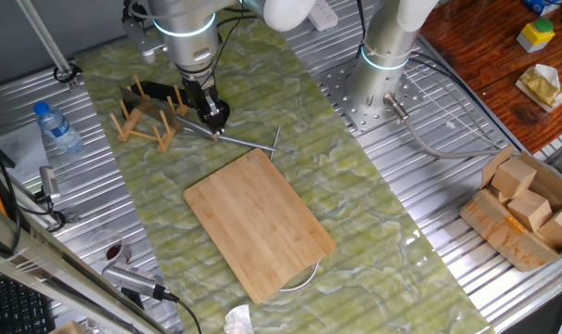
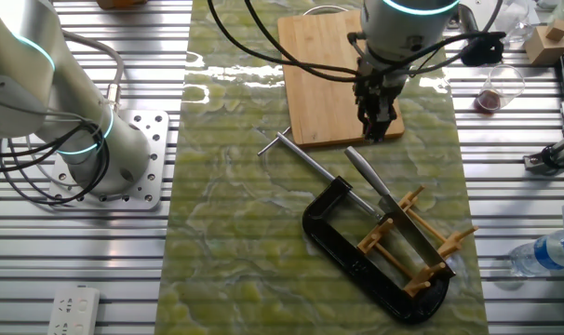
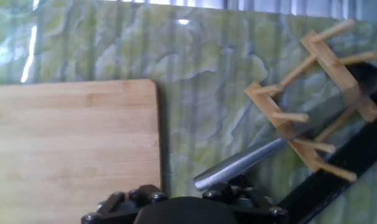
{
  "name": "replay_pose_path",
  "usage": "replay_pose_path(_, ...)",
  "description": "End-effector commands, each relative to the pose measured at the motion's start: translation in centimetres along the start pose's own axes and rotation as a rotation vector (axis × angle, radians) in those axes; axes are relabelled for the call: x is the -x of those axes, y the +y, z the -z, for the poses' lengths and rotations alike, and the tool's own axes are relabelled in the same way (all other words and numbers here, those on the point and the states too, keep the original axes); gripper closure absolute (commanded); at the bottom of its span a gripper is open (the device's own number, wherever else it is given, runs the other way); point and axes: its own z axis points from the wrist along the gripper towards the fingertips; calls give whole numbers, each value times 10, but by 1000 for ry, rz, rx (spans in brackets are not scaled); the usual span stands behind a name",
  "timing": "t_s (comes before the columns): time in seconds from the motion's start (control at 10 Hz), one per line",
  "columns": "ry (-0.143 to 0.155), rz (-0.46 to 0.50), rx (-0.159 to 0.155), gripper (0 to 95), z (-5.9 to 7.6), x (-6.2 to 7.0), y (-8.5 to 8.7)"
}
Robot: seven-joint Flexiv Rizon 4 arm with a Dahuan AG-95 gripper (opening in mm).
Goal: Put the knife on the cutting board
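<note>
The knife (image 2: 368, 175) stands with its shiny blade slotted in a wooden peg rack (image 2: 412, 242). Its rounded steel handle (image 3: 238, 165) sticks out toward the cutting board (image 2: 324, 74). The bamboo board lies flat on the green mat (image 1: 258, 223) and fills the left of the hand view (image 3: 70, 143). My gripper (image 2: 378, 130) (image 1: 214, 116) hangs well above the free end of the handle, between the rack and the board. Its jaws look slightly apart and hold nothing. In the hand view only its dark body shows at the bottom edge.
A black C-clamp (image 2: 356, 261) lies under the rack, its thin screw rod (image 2: 305, 158) reaching toward the board's corner. A water bottle (image 1: 57, 125) stands left of the mat. A second arm's base (image 1: 383, 83) and a box of wooden blocks (image 1: 522, 209) are at the right.
</note>
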Motion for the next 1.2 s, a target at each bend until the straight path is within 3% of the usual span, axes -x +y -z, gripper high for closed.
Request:
replay_pose_path(0.1,-5,136,11,950,0,0,0)
replay_pose_path(0.3,17,258,9,950,0,2,-4)
replay_pose_path(0.5,44,378,19,950,4,8,-20)
replay_pose_path(0.6,75,470,21,950,9,12,-34)
replay_pose_path(0.9,86,729,13,950,13,10,-71)
replay_pose_path(1.2,105,1021,-1,950,29,6,-120)
